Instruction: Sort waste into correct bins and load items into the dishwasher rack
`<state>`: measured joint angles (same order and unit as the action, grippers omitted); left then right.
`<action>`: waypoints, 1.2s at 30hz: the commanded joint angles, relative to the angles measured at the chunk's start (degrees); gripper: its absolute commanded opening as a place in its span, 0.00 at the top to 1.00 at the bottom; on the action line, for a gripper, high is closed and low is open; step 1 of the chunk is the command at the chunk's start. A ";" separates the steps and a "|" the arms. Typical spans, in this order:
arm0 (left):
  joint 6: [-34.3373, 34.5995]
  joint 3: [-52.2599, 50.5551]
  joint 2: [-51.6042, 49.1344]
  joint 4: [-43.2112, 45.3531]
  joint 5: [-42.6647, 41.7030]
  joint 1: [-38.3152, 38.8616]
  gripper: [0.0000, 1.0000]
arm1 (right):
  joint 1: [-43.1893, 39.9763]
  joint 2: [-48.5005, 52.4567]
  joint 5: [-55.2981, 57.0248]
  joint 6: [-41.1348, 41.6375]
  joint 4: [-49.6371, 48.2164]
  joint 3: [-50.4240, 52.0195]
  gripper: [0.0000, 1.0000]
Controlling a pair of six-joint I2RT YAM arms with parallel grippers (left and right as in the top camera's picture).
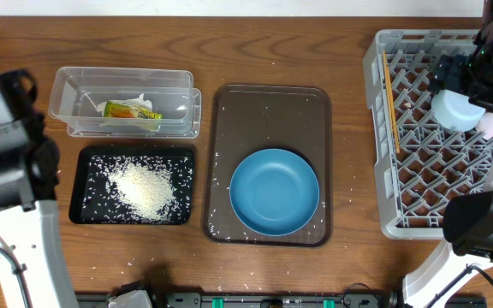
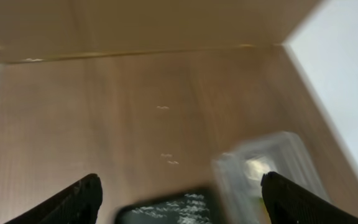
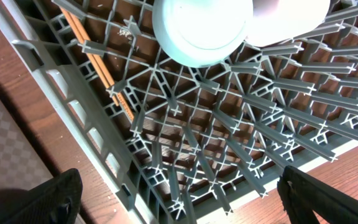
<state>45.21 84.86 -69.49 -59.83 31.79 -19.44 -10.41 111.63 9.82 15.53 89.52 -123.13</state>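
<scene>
The grey dishwasher rack (image 1: 418, 218) stands at the right and holds the wooden chopsticks (image 1: 390, 98), a light blue bowl (image 1: 456, 111) and a cup with a pink inside (image 1: 489, 125). My right gripper (image 3: 180, 177) is open and empty above the rack (image 3: 185, 143), over the bowl (image 3: 201, 28) and a white cup (image 3: 291, 12), with the chopsticks (image 3: 98, 68) to the left. The blue plate (image 1: 274, 192) lies on the brown tray. The clear tub (image 1: 127, 103) holds the wrapper (image 1: 131, 111) and tissue (image 1: 148, 101). The black tray (image 1: 88, 171) holds rice (image 1: 144, 190). My left gripper (image 2: 180, 183) is open and empty; its view is blurred.
The brown serving tray (image 1: 268, 107) sits mid-table with loose rice grains scattered on it. The left arm (image 1: 7, 145) stands at the far left edge. In the left wrist view the black tray (image 2: 166, 211) and clear tub (image 2: 266, 165) show blurred below the fingers.
</scene>
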 commanded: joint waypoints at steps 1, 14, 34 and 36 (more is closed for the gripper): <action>-0.37 0.09 0.28 -3.52 2.73 -3.45 0.14 | -0.07 0.02 0.00 0.72 0.04 0.13 0.01; -0.37 0.09 0.22 -13.42 2.73 -4.76 0.11 | -0.07 0.02 -5.31 0.76 -7.52 0.13 0.01; -0.37 0.09 0.22 -13.44 2.73 -4.76 0.10 | 34.27 0.15 -25.57 -13.14 4.02 2.82 0.01; -0.37 0.09 0.22 -13.44 2.73 -4.76 0.10 | 41.88 0.17 -20.17 -11.06 2.32 4.39 0.01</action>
<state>44.99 84.84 -69.32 -73.10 33.39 -23.90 24.34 111.63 -21.06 3.14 92.68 -120.46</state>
